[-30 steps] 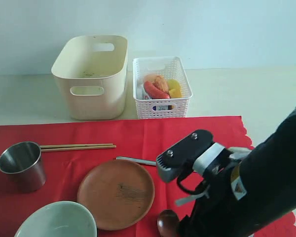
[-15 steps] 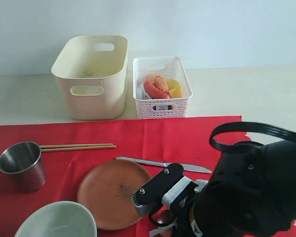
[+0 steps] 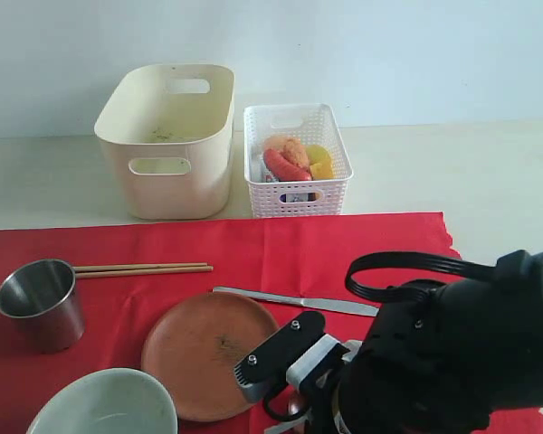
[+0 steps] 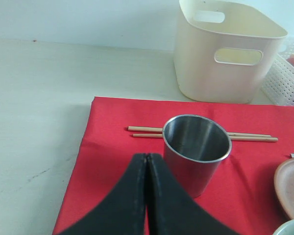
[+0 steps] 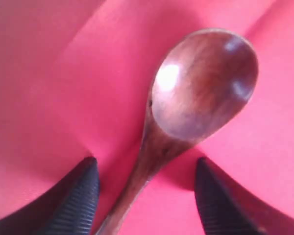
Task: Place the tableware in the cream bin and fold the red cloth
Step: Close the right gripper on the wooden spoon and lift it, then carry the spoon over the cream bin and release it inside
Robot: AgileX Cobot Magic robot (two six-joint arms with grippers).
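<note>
1. The small dark wooden spoon (image 5: 206, 83) lies flat on the red cloth (image 5: 63, 73), hollow side up. Its long axis runs from the bowl at a slant back toward the right gripper (image 5: 146, 169), so the handle points into the claw.
2. The handle passes between the two ribbed fingers (image 5: 81, 196). The jaws stand wide, one on each side of it, with cloth showing in both gaps; nothing is gripped.
3. In the exterior view the right arm hides the spoon. The claw sits at the rim of the round brown plate (image 3: 199, 348), on the side away from the steel cup (image 3: 38, 303).
4. Change over one second: the claw was higher and beyond the plate, hiding part of the silver knife (image 3: 294, 300). The knife now shows full length, and the spoon, visible then, is covered.
5. The left gripper (image 4: 147, 161) is closed and empty, well above the table and short of the cup.
</note>
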